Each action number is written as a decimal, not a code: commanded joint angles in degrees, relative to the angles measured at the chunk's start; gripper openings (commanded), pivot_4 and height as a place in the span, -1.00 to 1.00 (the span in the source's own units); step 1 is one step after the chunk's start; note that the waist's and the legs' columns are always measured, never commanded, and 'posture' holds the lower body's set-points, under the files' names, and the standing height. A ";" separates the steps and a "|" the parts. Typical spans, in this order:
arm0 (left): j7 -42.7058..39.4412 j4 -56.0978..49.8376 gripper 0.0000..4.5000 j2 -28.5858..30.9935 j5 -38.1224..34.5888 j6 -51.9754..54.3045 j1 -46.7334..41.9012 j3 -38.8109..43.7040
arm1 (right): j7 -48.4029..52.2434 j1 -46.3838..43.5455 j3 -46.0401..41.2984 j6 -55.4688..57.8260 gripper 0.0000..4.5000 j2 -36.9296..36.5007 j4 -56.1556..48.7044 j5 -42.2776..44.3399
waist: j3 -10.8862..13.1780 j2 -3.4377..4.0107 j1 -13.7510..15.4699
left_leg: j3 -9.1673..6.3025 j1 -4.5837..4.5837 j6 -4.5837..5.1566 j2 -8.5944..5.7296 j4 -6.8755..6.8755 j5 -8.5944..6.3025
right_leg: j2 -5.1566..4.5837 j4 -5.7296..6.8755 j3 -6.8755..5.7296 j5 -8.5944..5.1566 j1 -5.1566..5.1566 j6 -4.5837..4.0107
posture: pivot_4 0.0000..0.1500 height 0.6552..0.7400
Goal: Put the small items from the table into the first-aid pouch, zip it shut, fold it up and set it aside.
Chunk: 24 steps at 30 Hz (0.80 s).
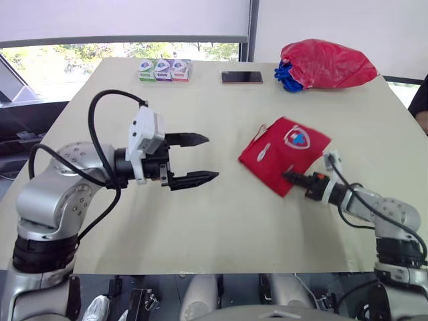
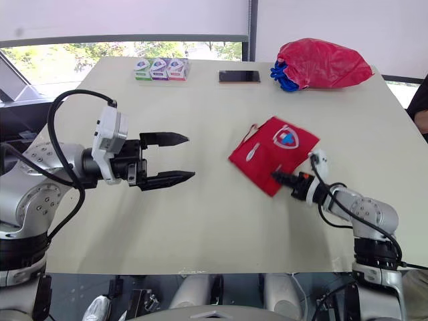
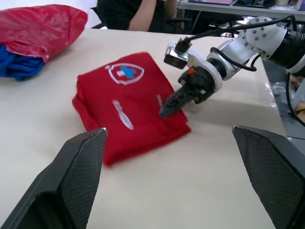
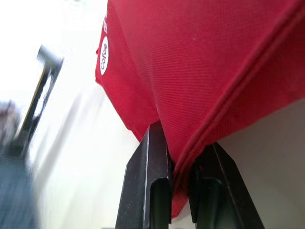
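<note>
The red first-aid pouch [image 1: 284, 150] lies folded on the table, right of centre, its cross-and-shield badge facing up. My right gripper [image 1: 289, 176] is at the pouch's near corner, shut on its edge. In the right wrist view the red fabric [image 4: 200, 71] and its seam are pinched between the two black fingers [image 4: 147, 181]. My left gripper [image 1: 212, 158] hovers open over the table left of the pouch, pointing toward it with nothing between its fingers. The left wrist view shows the pouch [image 3: 126, 105] with the right gripper [image 3: 164, 112] on its edge.
A red plastic bag [image 1: 328, 65] with something blue in it sits at the far right corner. A phone [image 1: 241, 77] and three small boxes [image 1: 165, 69] lie along the far edge. A person [image 3: 143, 12] sits beyond the table's right side.
</note>
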 commanded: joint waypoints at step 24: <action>8.44 -2.46 1.00 0.44 -6.28 2.54 -1.19 5.47 | -16.35 -19.68 -9.95 -31.55 0.51 -0.22 29.33 -9.55 | 0.02 0.07 -1.48 | -0.10 0.00 -0.13 -0.27 -0.80 0.07 | -0.25 -0.16 -0.01 0.00 -0.16 -0.04 | 1.00 1.00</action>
